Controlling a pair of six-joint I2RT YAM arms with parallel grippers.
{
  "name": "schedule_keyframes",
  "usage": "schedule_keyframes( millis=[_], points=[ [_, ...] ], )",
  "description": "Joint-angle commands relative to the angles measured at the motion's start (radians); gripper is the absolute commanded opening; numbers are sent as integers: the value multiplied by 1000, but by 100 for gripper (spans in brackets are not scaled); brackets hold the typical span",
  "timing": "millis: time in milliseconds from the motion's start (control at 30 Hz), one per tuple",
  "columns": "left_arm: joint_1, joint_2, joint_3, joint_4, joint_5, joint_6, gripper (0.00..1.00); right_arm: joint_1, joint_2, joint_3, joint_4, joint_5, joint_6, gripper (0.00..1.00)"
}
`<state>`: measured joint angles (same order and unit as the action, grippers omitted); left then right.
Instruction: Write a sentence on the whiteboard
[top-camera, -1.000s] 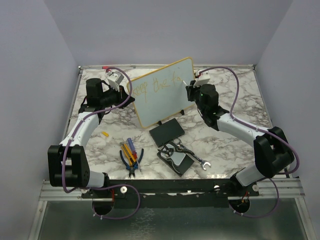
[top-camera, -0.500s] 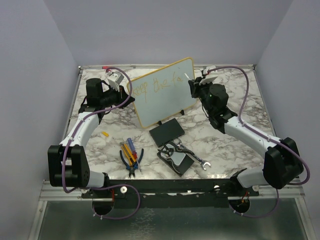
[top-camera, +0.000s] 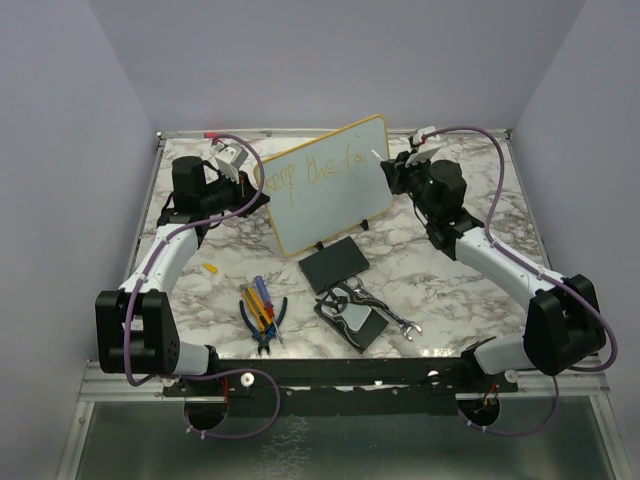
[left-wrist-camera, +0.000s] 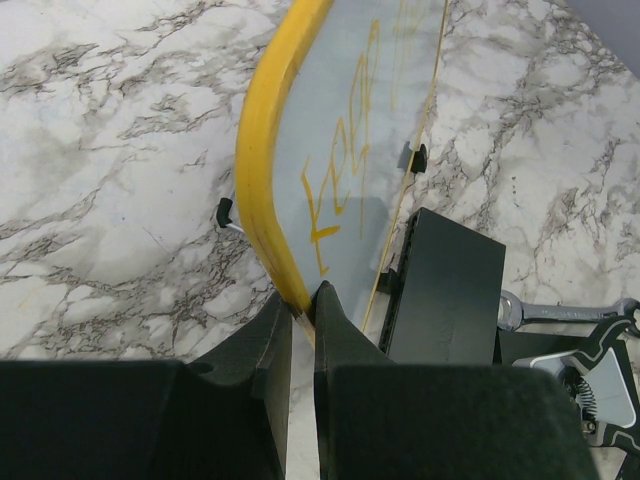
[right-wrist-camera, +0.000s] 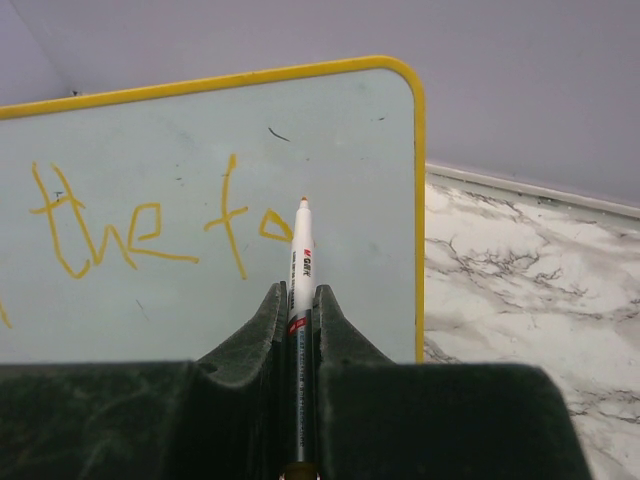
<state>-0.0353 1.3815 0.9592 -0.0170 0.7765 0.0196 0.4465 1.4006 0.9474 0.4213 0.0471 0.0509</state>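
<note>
The whiteboard (top-camera: 330, 205) stands tilted at the back middle of the table, glossy white in a yellow frame. The sentence (top-camera: 312, 165) on it reads "keep the fa" in yellow strokes (right-wrist-camera: 140, 235). My left gripper (left-wrist-camera: 303, 295) is shut on the board's yellow left edge (left-wrist-camera: 262, 150). My right gripper (right-wrist-camera: 299, 290) is shut on a white marker (right-wrist-camera: 301, 255). The marker's tip (right-wrist-camera: 304, 202) points at the board just right of the last letter. In the top view the right gripper (top-camera: 388, 172) hangs beside the board's right edge. I cannot tell whether the tip touches the board.
A flat black pad (top-camera: 333, 264) lies in front of the board. Nearer lie pliers and screwdrivers (top-camera: 262, 312), a black clamp on a dark block (top-camera: 352, 315) and a wrench (top-camera: 402, 326). A small yellow cap (top-camera: 210, 267) lies at the left. Walls close three sides.
My right arm has risen a little, the marker still pointing at the board's face near the last letter. The left gripper and the board have not moved.
</note>
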Motion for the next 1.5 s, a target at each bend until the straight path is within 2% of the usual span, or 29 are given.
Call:
schedule_keyframes(
  millis=[0,200,467,733,1467],
  points=[
    [-16,4,-20,-67,-32,49,0,-53,9,20,-34,-169,0,1],
    [-17,5,-23,-68,-39,51,0,-90,12,9,-41,-292,-12,1],
    [-20,5,-22,-72,-39,54,0,-92,35,18,-55,-313,-40,1],
    [-23,6,-22,-74,-41,56,0,-91,52,17,-28,-242,-27,1],
    [-23,9,-19,-79,-41,59,0,-91,108,61,43,-196,-7,1]
  ],
)
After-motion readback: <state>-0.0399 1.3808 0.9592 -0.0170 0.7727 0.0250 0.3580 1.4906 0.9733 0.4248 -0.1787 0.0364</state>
